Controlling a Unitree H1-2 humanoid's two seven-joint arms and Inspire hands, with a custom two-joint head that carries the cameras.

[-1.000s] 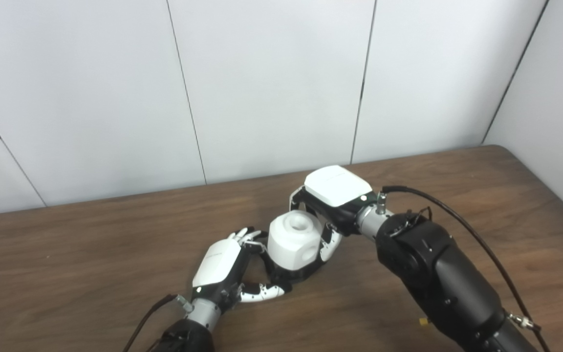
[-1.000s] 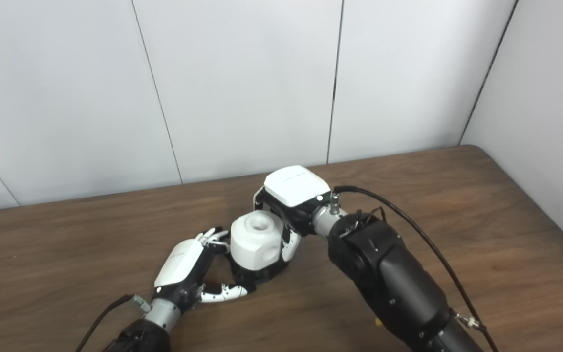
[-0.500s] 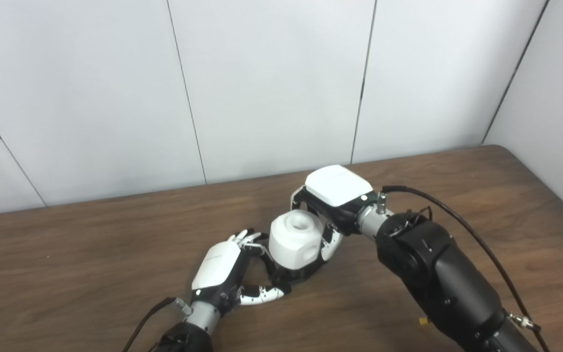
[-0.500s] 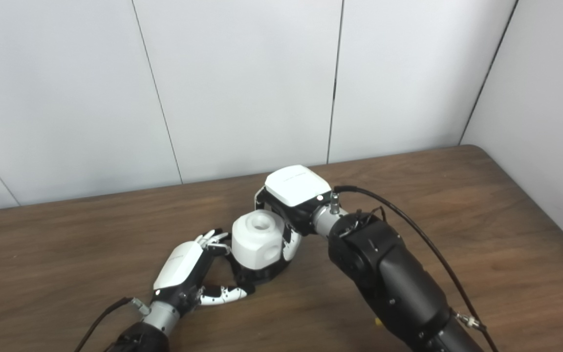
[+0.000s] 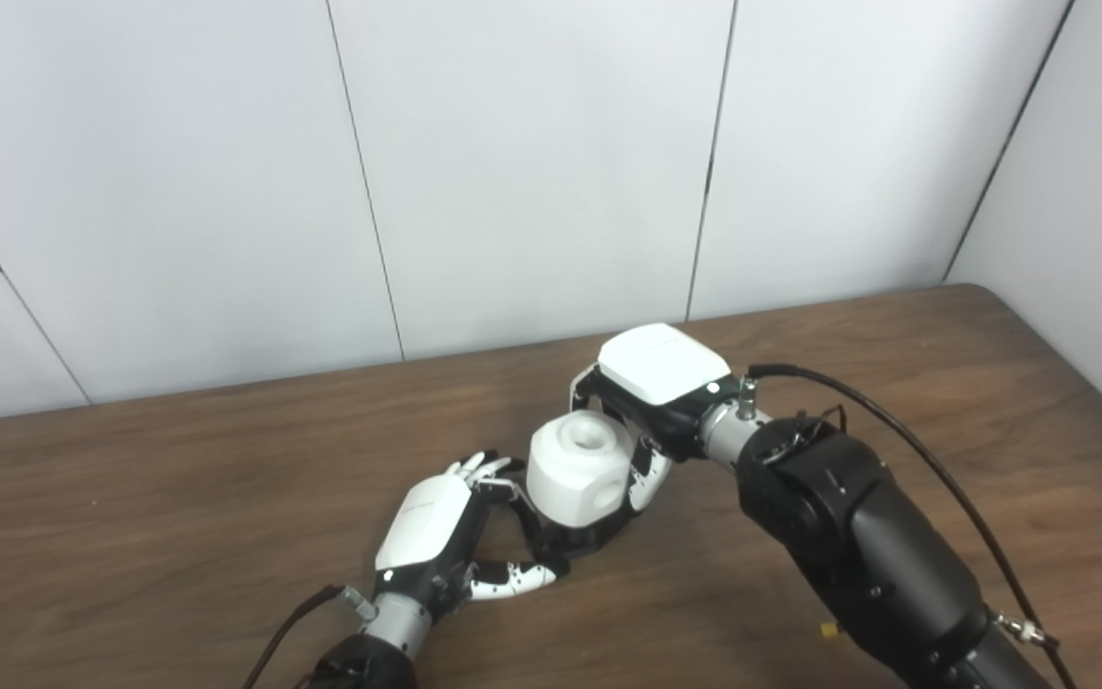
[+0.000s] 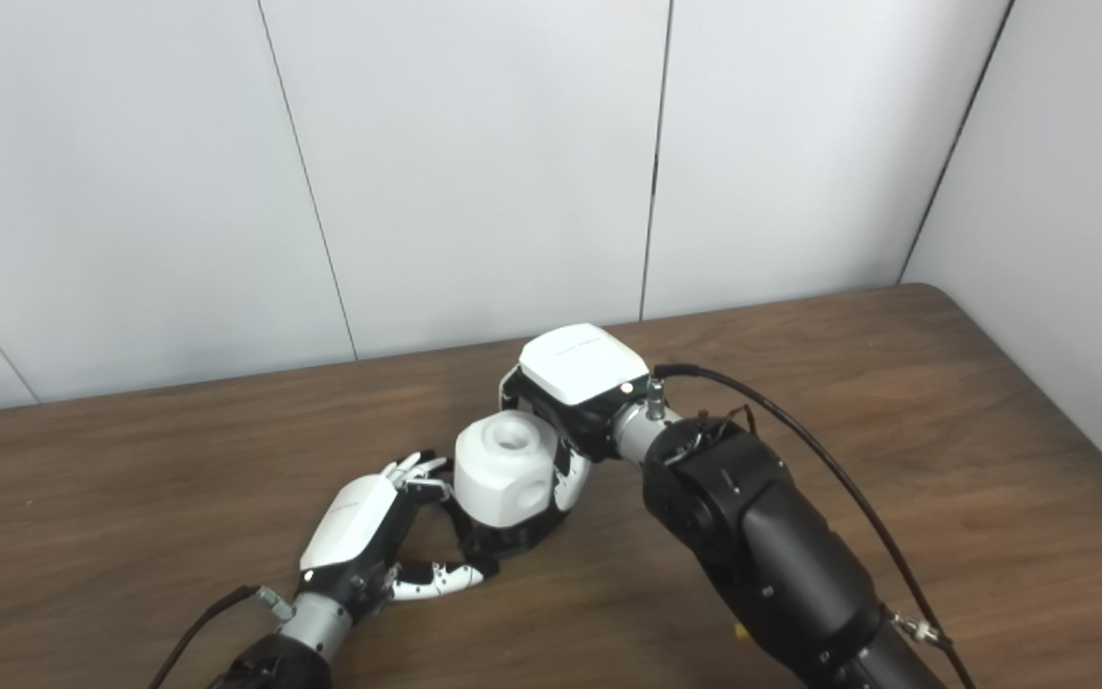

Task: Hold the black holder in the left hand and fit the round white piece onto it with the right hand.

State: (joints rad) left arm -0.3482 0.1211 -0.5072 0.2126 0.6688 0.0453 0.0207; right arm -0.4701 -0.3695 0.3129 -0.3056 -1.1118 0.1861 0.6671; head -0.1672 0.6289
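Left eye view: right hand (image 5: 651, 402) curls around white piece (image 5: 578, 469).

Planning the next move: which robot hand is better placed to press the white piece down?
Right robot hand: it wraps the round white piece atop the black holder; the left robot hand braces the holder.

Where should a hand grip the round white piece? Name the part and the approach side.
Grip the round white piece on its curved side wall, probably from the far right, as the right hand does. That leaves its holed top clear and keeps off the black holder below, by the left hand.
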